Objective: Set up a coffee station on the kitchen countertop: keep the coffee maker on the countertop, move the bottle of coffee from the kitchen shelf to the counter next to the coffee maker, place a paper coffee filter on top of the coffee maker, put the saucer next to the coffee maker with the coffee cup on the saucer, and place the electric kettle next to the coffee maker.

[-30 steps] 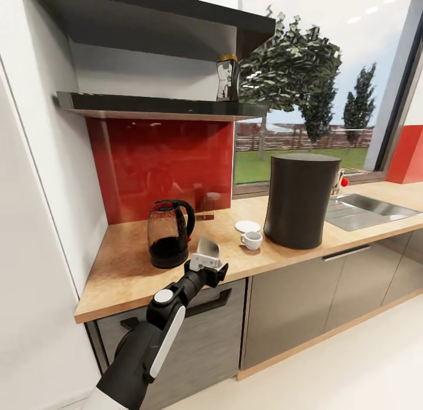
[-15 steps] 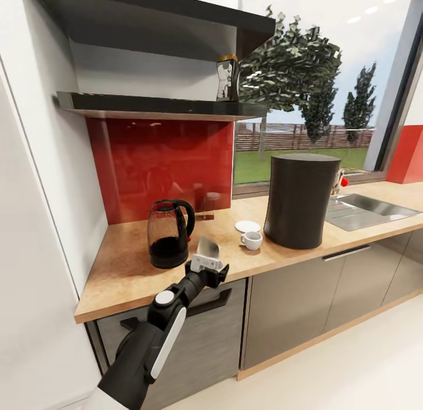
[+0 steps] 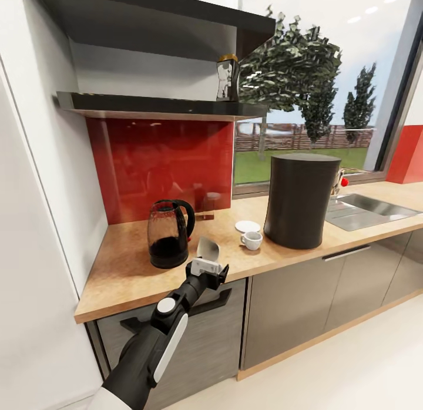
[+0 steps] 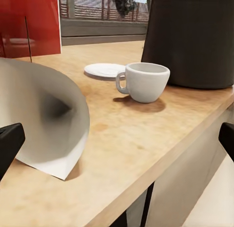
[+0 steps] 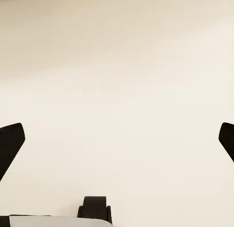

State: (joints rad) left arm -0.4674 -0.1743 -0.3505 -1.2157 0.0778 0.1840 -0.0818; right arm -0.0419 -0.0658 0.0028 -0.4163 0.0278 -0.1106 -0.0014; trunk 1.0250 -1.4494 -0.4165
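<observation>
The dark-grey coffee maker stands on the kitchen countertop beside the sink. Left of it sit the white saucer and, off the saucer, the coffee cup. The glass electric kettle is further left. The bottle of coffee stands on the dark shelf above. A curled paper coffee filter rests near the counter's front edge, just ahead of my open left gripper. In the left wrist view, the filter lies by one fingertip, with cup, saucer and coffee maker beyond. My right gripper is open over a plain cream surface.
A red backsplash and a window back the counter. The steel sink is at the right. A white wall closes the counter's left end. Dark cabinets with handles run beneath.
My left arm has sunk slightly, and the gripper sits a little lower behind the filter. Nothing else has moved.
</observation>
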